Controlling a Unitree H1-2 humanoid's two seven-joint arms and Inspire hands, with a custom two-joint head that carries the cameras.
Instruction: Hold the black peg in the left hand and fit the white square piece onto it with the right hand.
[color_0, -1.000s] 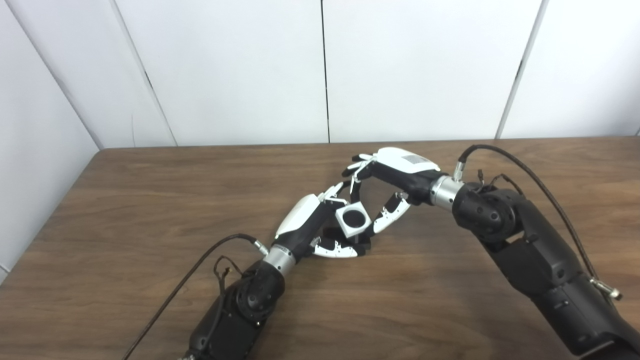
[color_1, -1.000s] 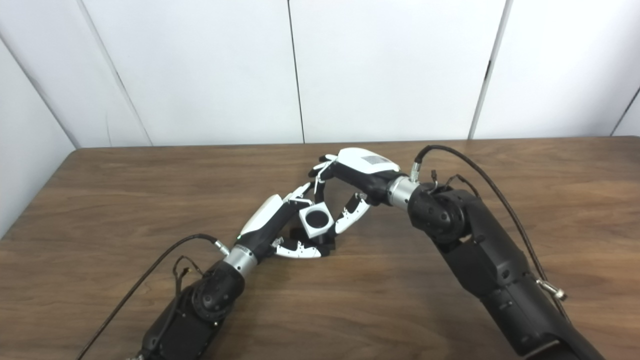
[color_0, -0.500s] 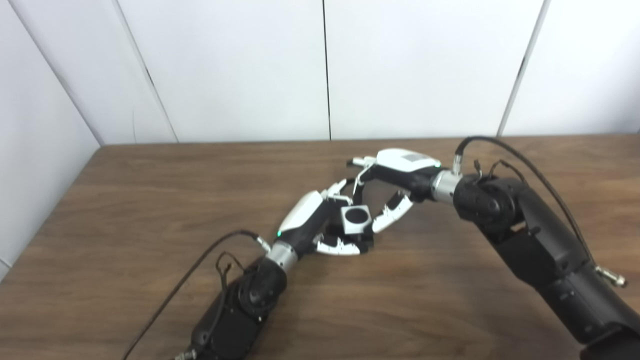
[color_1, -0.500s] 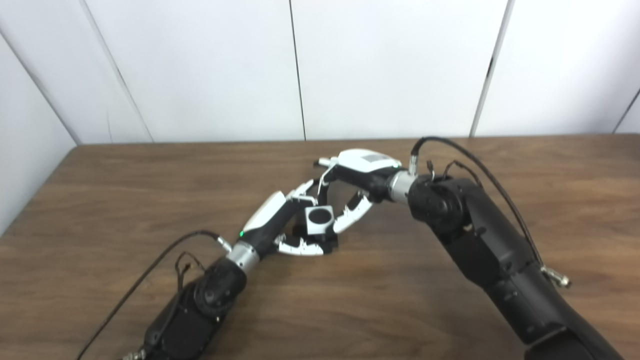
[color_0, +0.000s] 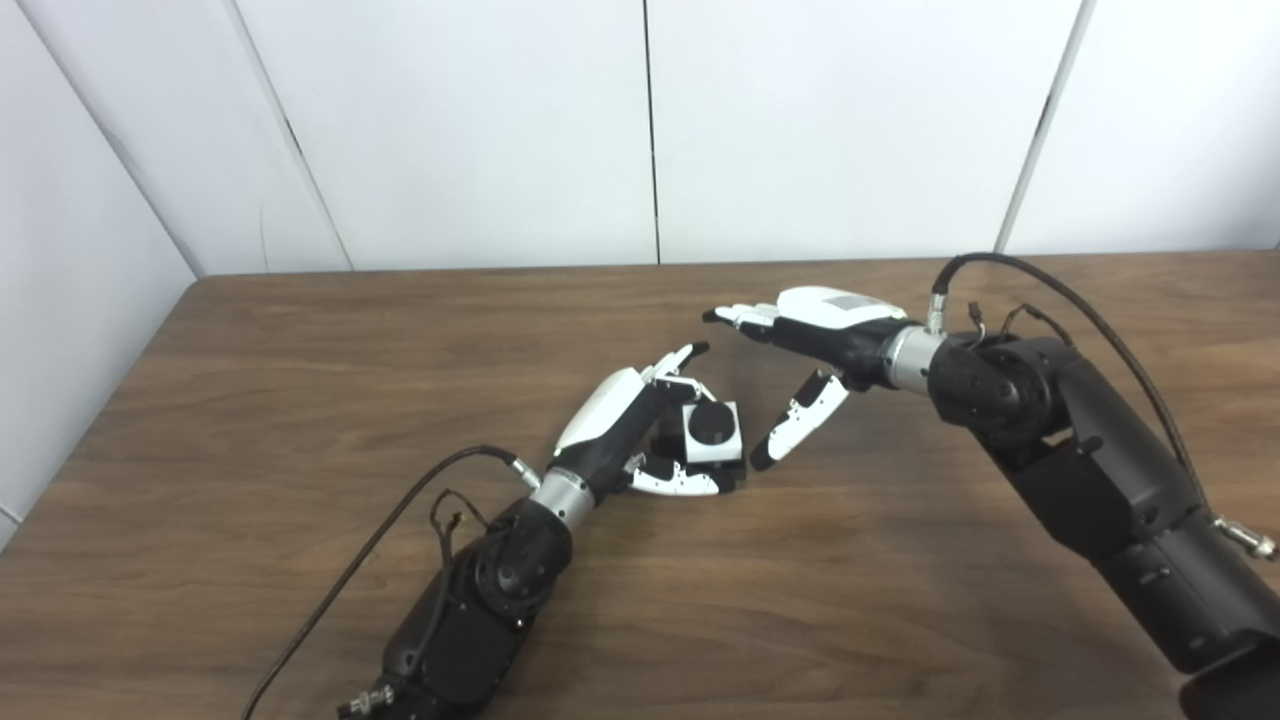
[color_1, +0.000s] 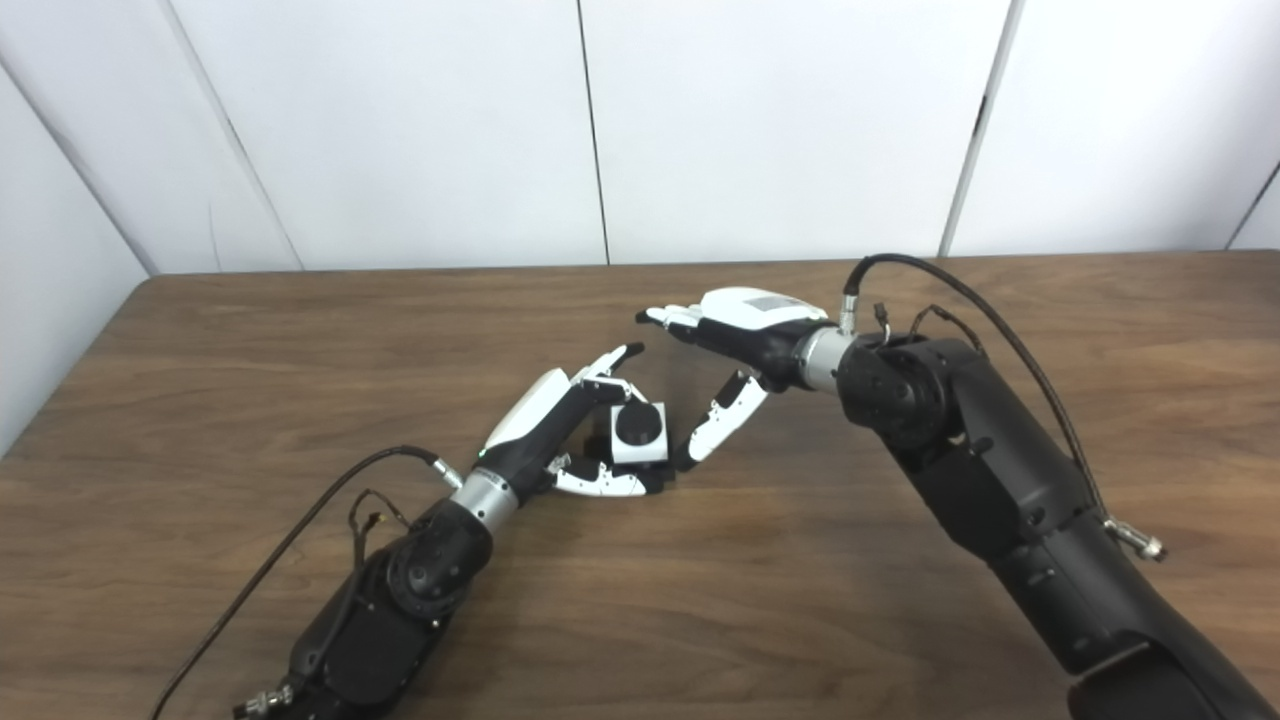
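1. Since the earlier frame, the right hand (color_0: 815, 335) had let go and drawn back right, fingers spread, holding nothing.
2. The left hand (color_0: 640, 425) gripped the black peg (color_0: 712, 423), with the white square piece (color_0: 713, 433) seated on it, mid-table.
3. The wooden table (color_0: 300, 380) met white wall panels (color_0: 450, 130) on its far side.

Quick count of what's here: one wooden table (color_0: 300, 400). Two robot arms, so two hands, a left hand (color_0: 640, 425) and a right hand (color_0: 810, 340). One white square piece (color_0: 712, 432) with one round hole in it, and one black peg (color_0: 712, 424) showing dark in that hole. Each arm has one black cable looping off its wrist, so two cables (color_0: 400, 520).
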